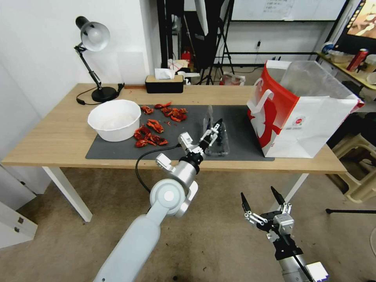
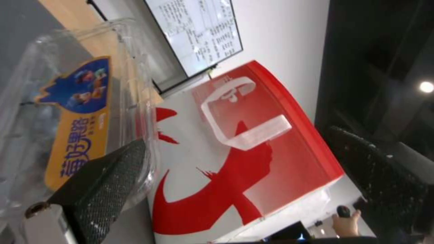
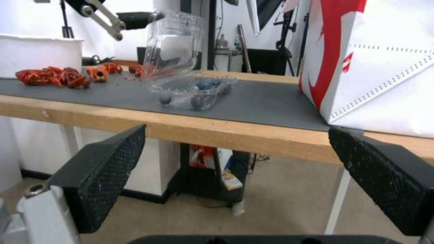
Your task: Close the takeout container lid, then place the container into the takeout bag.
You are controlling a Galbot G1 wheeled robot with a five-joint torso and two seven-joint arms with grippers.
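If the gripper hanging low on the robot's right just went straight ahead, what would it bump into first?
Probably the table's front edge. The right gripper, open at about table height, faces that edge in its wrist view, with the takeout container and takeout bag above and beyond. Depth is uncertain.

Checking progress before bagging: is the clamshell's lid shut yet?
No, open: the lid stands raised above the blueberry-filled takeout container, with the left gripper at it.

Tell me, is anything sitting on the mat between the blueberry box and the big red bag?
Nothing visible. The takeout container sits on the grey mat with bare mat between it and the takeout bag. The left end effector is at the raised lid; the right end effector hangs open in front of the table.
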